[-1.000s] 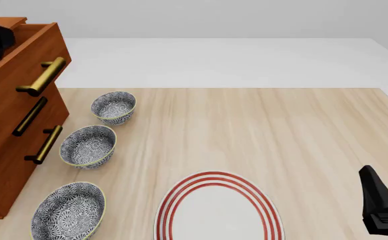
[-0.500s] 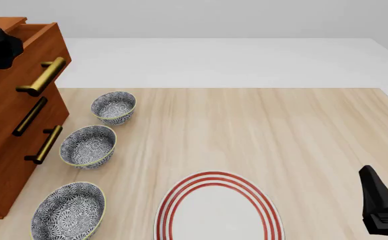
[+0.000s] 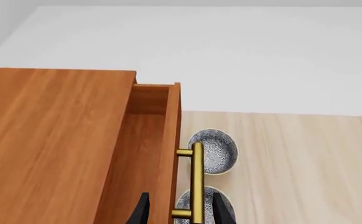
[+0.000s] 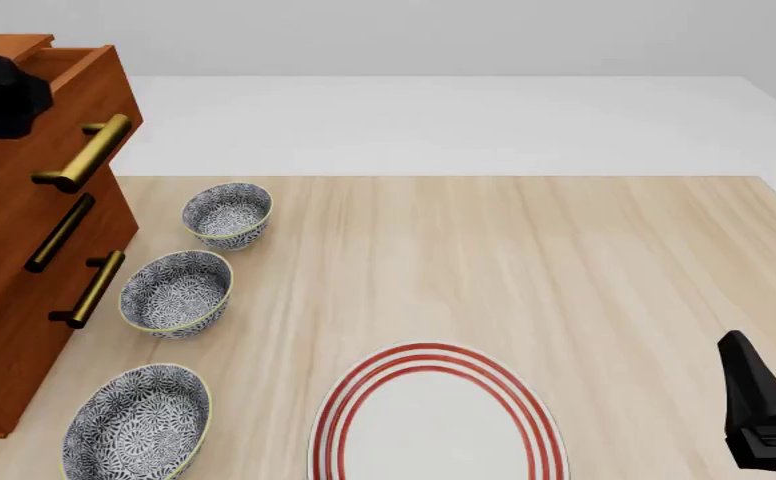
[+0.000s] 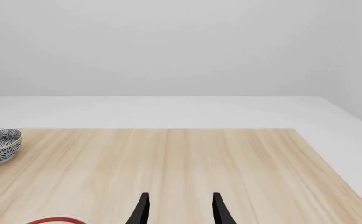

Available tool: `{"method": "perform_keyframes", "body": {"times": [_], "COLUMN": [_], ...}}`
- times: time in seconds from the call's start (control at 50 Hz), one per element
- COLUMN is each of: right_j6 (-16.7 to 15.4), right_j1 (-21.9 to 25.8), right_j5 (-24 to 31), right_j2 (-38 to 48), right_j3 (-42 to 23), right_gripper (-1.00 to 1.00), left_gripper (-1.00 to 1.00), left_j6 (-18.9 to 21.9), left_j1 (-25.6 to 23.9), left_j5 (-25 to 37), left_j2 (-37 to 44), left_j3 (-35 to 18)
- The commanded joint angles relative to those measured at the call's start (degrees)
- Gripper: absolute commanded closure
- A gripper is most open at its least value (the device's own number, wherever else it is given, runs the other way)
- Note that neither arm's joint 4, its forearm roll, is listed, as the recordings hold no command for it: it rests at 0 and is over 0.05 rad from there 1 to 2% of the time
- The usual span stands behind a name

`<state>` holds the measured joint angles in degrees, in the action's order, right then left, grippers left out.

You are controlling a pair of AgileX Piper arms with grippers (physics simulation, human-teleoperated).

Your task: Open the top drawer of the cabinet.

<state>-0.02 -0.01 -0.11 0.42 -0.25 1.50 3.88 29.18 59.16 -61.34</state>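
Top drawer [image 3: 149, 154] of the tall reddish-brown wooden cabinet [image 4: 15, 290], a deep rigid box with one brass bar handle [image 3: 197, 184] on its front, stands at the far left of the pale wooden bench [image 4: 562, 270] and is already slid partly out, its hollow interior showing from above. The left tool [image 3: 179, 212] hovers over the drawer front with its two dark fingers apart, the brass bar still below them and not clamped. The right tool [image 5: 179, 210] rests idle with fingers apart over bare bench, well apart from the cabinet. The drawer looks stiff and fairly heavy, likely to slide straight on its runners rather than flex; the polished bar seems hard and possibly slippery. The best hold is probably across the middle of the bar, between its two posts, so the pull stays square. Three blue-patterned ceramic bowls [image 4: 176, 291] sit just beside the cabinet base, and a white plate with red rings [image 4: 436, 418] lies nearer the camera.
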Motion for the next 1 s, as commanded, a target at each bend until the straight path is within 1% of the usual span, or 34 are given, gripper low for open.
{"method": "perform_keyframes", "body": {"times": [0.02,1.0], "right_j6": [0.0,0.0], "right_j1": [0.0,-0.01], "right_j5": [0.0,0.0], "right_j2": [0.0,0.0], "right_j3": [0.0,0.0], "right_gripper": [-1.0,-1.0], "left_gripper": [-1.0,-1.0], "left_j6": [-0.43,-0.7], "left_j1": [-0.04,-0.02], "left_j5": [0.01,-1.35], "left_j2": [1.19,3.35], "left_j3": [-0.24,0.47]}}
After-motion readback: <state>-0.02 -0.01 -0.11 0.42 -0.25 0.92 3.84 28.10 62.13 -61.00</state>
